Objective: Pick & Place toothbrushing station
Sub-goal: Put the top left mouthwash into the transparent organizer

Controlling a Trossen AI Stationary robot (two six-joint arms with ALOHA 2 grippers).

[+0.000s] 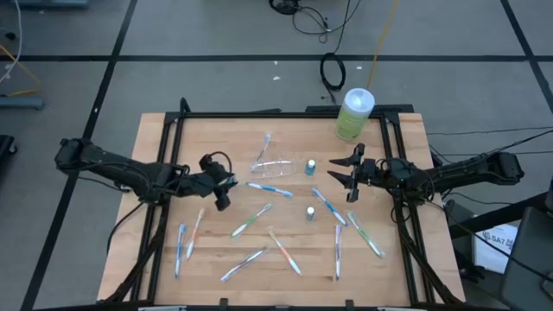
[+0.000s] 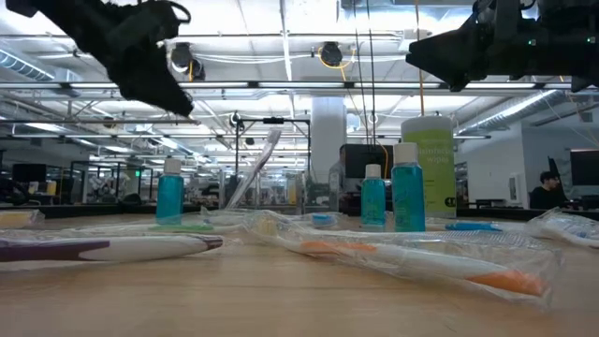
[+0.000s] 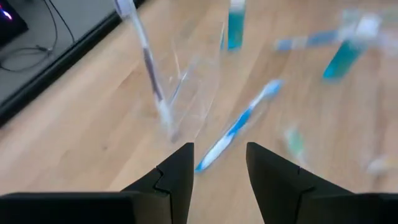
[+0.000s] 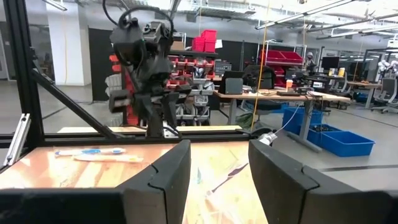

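Item: my left claw. Raised above the bench, left of centre, jaws parted with nothing between them. In my wrist view a wrapped blue toothbrush lies on the wood just ahead of the fingers.

Item: my right claw. Raised over the right half of the bench, jaws likewise apart and empty, facing the left arm across the bench.

Item: clear plastic cup. Lying on its side near the middle of the bench, one toothbrush reaching out of its mouth.

Item: remaining toothbrushes, blue, green, orange and white. Scattered flat over the near half of the bench, well apart from the cup; an orange one lies near the front.

Item: three teal bottles, one just beside the cup, one nearer the front, one by my left claw.

Item: pale-green canister. Back right corner; not part of the set.

Step in hand, as I judge it: picking up a brush, the blue one by my left claw being the likely choice.

Next move calls for: lowering, straddling the thin handle across its width, closing low against the wood.
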